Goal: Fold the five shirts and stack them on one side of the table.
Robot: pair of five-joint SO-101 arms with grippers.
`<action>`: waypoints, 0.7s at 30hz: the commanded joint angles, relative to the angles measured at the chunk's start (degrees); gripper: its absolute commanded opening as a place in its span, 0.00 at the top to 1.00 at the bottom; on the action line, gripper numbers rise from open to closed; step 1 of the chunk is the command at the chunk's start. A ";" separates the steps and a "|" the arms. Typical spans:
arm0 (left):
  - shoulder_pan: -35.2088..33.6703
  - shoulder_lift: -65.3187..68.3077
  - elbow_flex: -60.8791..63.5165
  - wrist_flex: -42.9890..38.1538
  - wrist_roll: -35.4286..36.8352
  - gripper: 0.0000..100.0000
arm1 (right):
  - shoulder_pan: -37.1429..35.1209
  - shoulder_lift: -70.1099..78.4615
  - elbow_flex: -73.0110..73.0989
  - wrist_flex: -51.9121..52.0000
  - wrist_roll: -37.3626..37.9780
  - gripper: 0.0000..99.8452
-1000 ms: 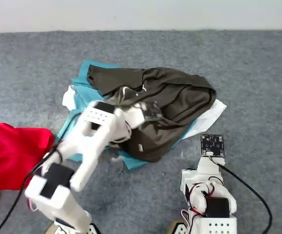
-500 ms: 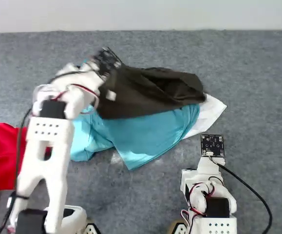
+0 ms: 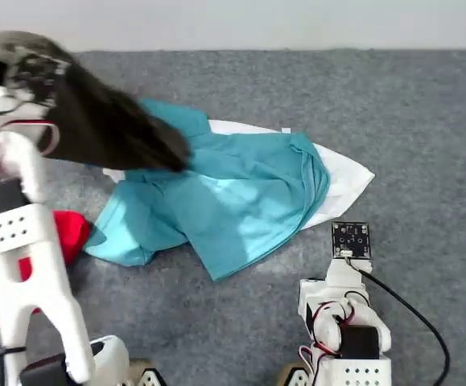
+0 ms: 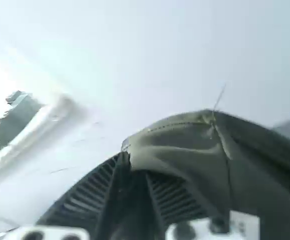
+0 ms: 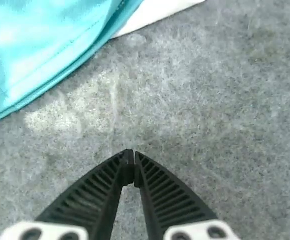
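Note:
My left gripper (image 3: pixel 25 66) is raised high at the far left, shut on the dark olive shirt (image 3: pixel 112 129), which trails down towards the pile. The left wrist view has the jaws (image 4: pixel 134 167) pinching a fold of this dark shirt (image 4: pixel 225 155) against a pale wall. A teal shirt (image 3: pixel 233 193) lies spread and crumpled mid-table over a white shirt (image 3: pixel 347 178). A red shirt (image 3: pixel 70 232) shows at the left, partly behind the left arm. My right gripper (image 5: pixel 133 154) is shut and empty just above the carpet, near the teal shirt's hem (image 5: pixel 44 45) and the white shirt's edge (image 5: pixel 160 10).
The grey carpeted table (image 3: pixel 426 112) has free room at the right and along the back. The right arm (image 3: pixel 347 305) sits folded at the front right with a black cable (image 3: pixel 414 314) looping beside it. A white wall (image 3: pixel 297 24) lies behind the table.
My left gripper has lifted the dark olive shirt off the pile and swung it up to the far left, uncovering the teal shirt. The right arm has not moved.

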 commanded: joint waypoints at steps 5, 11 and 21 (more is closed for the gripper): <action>-7.82 -2.64 -1.27 -7.65 0.26 0.99 | -0.22 -0.31 0.44 0.22 0.44 0.99; -9.67 -3.08 2.15 -7.38 -0.35 0.99 | -0.22 -0.31 0.44 0.22 0.44 0.99; -11.25 -4.04 9.36 -6.95 -10.99 0.76 | -0.22 -0.31 0.44 0.22 0.44 0.99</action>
